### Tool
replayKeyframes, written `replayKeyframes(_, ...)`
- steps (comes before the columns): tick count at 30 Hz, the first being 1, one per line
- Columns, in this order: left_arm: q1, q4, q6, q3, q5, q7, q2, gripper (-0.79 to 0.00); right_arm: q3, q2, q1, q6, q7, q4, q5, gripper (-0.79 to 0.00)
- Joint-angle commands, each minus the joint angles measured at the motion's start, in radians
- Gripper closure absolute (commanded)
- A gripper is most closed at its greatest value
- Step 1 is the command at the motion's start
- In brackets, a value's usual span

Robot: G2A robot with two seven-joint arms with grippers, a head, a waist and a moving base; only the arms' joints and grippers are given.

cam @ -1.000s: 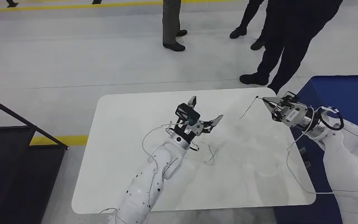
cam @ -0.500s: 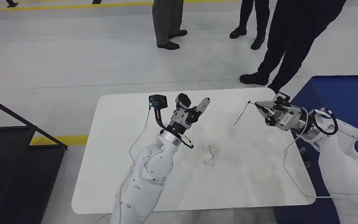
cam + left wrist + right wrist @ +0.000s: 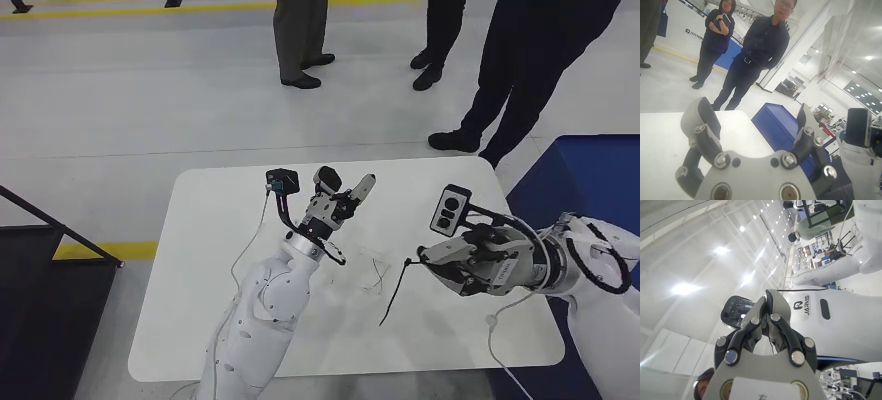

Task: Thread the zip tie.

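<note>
**A:** Where is the zip tie point(image 3: 393, 295)?

**B:** You have it in your right gripper point(image 3: 425, 260), pinched at one end with the jaws pressed tight together. The black strap slants down from there over the right-middle part of the table point(image 3: 210, 300), with its free end pointing toward the near edge. I cannot tell whether that end touches the top. A broad strip of white top lies between it and the near edge.

**A:** And your other side?

**B:** Your left gripper point(image 3: 346, 184) is spread wide and holds nothing. It is raised near the table's far edge, well apart from the strap.

**A:** What sits close by?

**B:** A few pale strands point(image 3: 375, 277) lie on the table just beside the strap, between your two arms. A blue cabinet point(image 3: 590, 170) stands just past the table's right edge, beside your right arm.
</note>
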Motion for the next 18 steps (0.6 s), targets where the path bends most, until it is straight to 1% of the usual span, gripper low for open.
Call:
replayKeyframes(1,0.000,0.000,0.000,0.000,0.000,0.000,0.000,-0.785,0.002,-0.002,0.007,-0.007,-0.064,-0.014,0.052,0.000)
replayKeyframes(3,0.000,0.000,0.000,0.000,0.000,0.000,0.000,-0.785,-0.001,-0.005,0.006,-0.016,-0.107,0.000,0.082,0.000)
replayKeyframes(4,0.000,0.000,0.000,0.000,0.000,0.000,0.000,-0.785,0.000,-0.005,0.011,-0.026,-0.123,-0.003,0.068,0.000)
replayKeyframes(5,0.000,0.000,0.000,0.000,0.000,0.000,0.000,-0.785,0.006,-0.004,0.018,-0.058,-0.138,-0.002,0.016,0.000)
replayKeyframes(7,0.000,0.000,0.000,0.000,0.000,0.000,0.000,-0.785,-0.001,-0.001,0.013,-0.130,-0.156,0.023,-0.134,0.000)
replayKeyframes(10,0.000,0.000,0.000,0.000,0.000,0.000,0.000,-0.785,-0.060,0.001,0.000,-0.190,-0.124,0.122,-0.298,0.000)
replayKeyframes(13,0.000,0.000,0.000,0.000,0.000,0.000,0.000,-0.785,-0.151,0.005,0.018,-0.205,-0.104,0.219,-0.502,0.000)
replayKeyframes(16,0.000,0.000,0.000,0.000,0.000,0.000,0.000,-0.785,-0.238,0.012,0.052,-0.222,-0.031,0.301,-0.693,0.000)
replayKeyframes(18,0.000,0.000,0.000,0.000,0.000,0.000,0.000,-0.785,-0.284,0.015,0.078,-0.259,-0.017,0.366,-0.827,0.000)
